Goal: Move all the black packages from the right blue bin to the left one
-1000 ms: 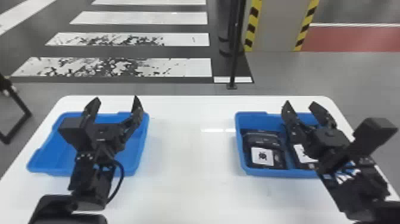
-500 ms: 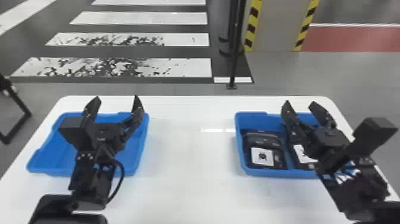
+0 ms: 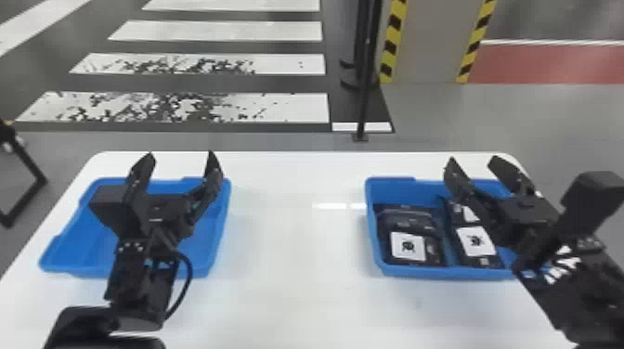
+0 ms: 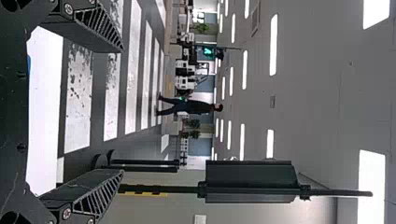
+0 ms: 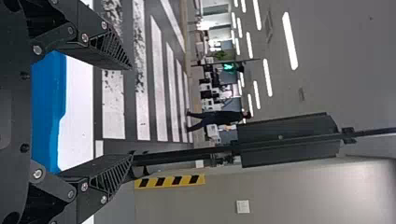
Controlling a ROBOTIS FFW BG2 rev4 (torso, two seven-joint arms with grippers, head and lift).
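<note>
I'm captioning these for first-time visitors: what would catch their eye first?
Probably the left gripper and right gripper, black, fingers spread, standing out over the white table. Next, the black packages with white labels in the right blue bin. Behind the table, the broad white crosswalk stripes on the floor draw the eye too.

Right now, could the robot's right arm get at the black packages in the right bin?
Probably yes. The right tool is open and empty above the right blue bin, and no lid covers the black packages. Its fingers point forward, so it would likely tip down first.
</note>
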